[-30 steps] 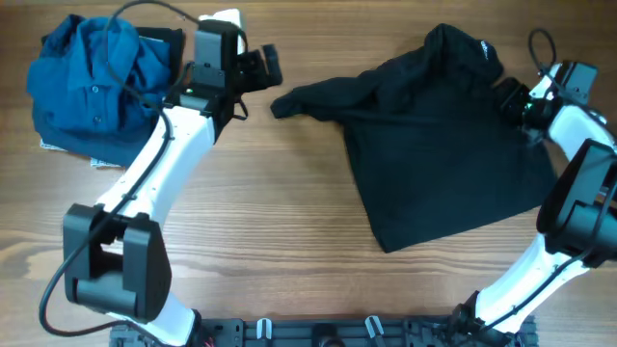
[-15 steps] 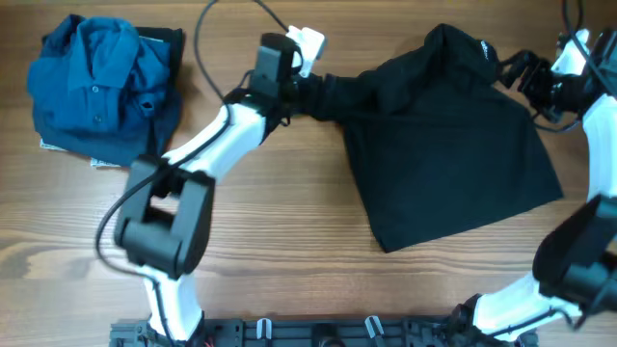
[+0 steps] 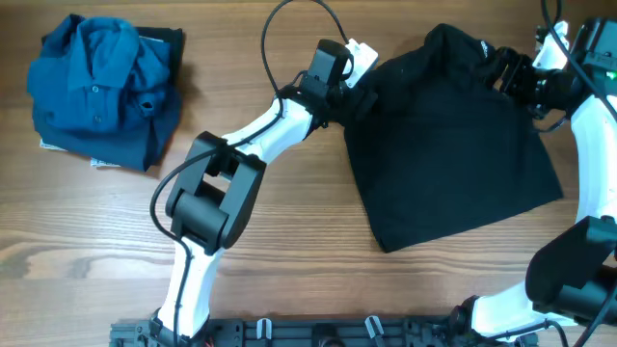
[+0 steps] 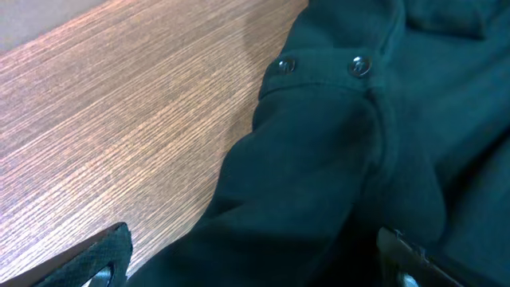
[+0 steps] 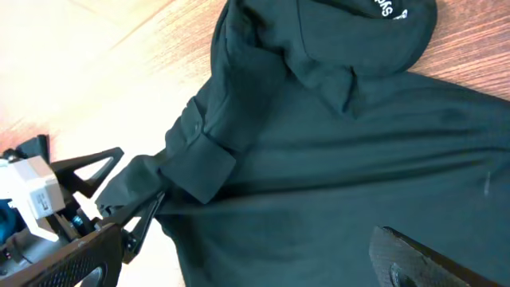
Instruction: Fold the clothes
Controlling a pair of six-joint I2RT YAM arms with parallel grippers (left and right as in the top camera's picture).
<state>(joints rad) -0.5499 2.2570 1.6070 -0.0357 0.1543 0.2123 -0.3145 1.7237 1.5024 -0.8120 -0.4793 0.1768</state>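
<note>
A black soft cloth shirt (image 3: 453,145) lies on the brown wooden surface (image 3: 289,251), in the upper right of the top view. Most of it is spread out flat. Its top edge is lumpy and rumpled.

The left tool (image 3: 355,94) is at the upper left corner of the shirt, near the top middle of the top view. A bunched sleeve (image 3: 371,82) sits right there with it. In the left wrist view its two fingers (image 4: 107,255) show in the bottom corners, far apart. Black cloth fills the space between them. So this tool is wide and is not pinching the cloth. A sleeve cuff (image 4: 319,88) with two small round snaps lies near the top of that view.

The right tool (image 3: 509,72) is at the upper right corner of the shirt. It is wide too, with its fingers (image 5: 414,255) far apart and the shirt lying below them. Small white letters (image 5: 388,9) show on the rumpled cloth at the top of the right wrist view.

A crumpled blue button shirt with a collar (image 3: 96,87) lies in the upper left of the top view, well apart from the black one
</note>
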